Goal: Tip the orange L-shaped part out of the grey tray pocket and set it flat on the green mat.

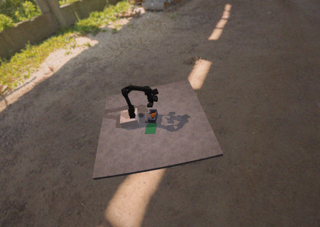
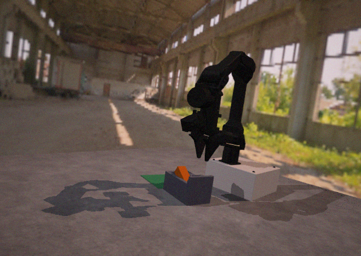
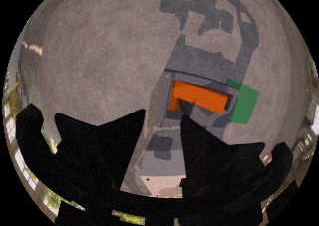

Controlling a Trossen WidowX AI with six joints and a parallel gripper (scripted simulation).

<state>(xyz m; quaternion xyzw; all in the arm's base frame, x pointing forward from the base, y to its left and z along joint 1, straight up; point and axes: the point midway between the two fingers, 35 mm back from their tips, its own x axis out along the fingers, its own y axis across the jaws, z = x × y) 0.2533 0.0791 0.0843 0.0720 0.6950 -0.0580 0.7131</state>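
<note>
Now my jaws [image 2: 205, 157] hang half-spread and empty above the grey tray [image 2: 188, 189]; the orange part [image 3: 198, 97] sits tipped in its pocket toward two o'clock in the wrist view, long axis running three-to-nine.

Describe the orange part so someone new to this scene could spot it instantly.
Start at the white base block the black arm stands on; the dark grey tray sits right beside it. The orange part pokes up from the tray's top, one end tipped out of the pocket, below the empty gripper. It is the only orange thing; the green mat lies flat beside the tray.
</note>
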